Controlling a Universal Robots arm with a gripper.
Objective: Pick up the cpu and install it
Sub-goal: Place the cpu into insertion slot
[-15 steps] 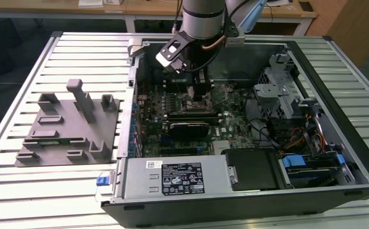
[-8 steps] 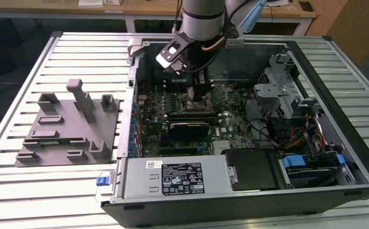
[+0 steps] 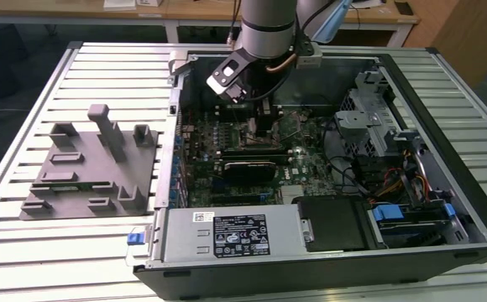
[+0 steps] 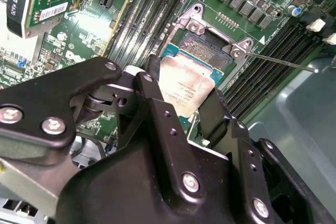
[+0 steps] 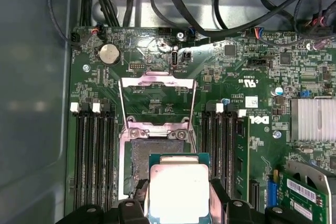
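Note:
The cpu (image 5: 178,187), a silver-topped square chip with a green rim, sits pinched between my two black fingers (image 5: 219,195). It hovers tilted just over the open motherboard socket (image 5: 140,158), partly covering it. In the second wrist view the cpu (image 4: 185,85) lies between the fingers (image 4: 153,95) above the metal socket frame (image 4: 195,24). The socket's load plate (image 5: 157,98) is flipped open. In the exterior view my gripper (image 3: 265,113) reaches down into the open computer case (image 3: 445,207). The gripper (image 4: 185,104) is shut on the cpu.
Memory slots (image 5: 92,150) flank the socket on both sides. A graphics card (image 3: 248,165) lies near it, with a heatsink (image 5: 313,120) and cables (image 5: 220,3) around. A power supply (image 3: 226,236) and drive cage (image 3: 378,126) fill the case. A gray fixture (image 3: 92,170) stands on the slatted table (image 3: 25,251).

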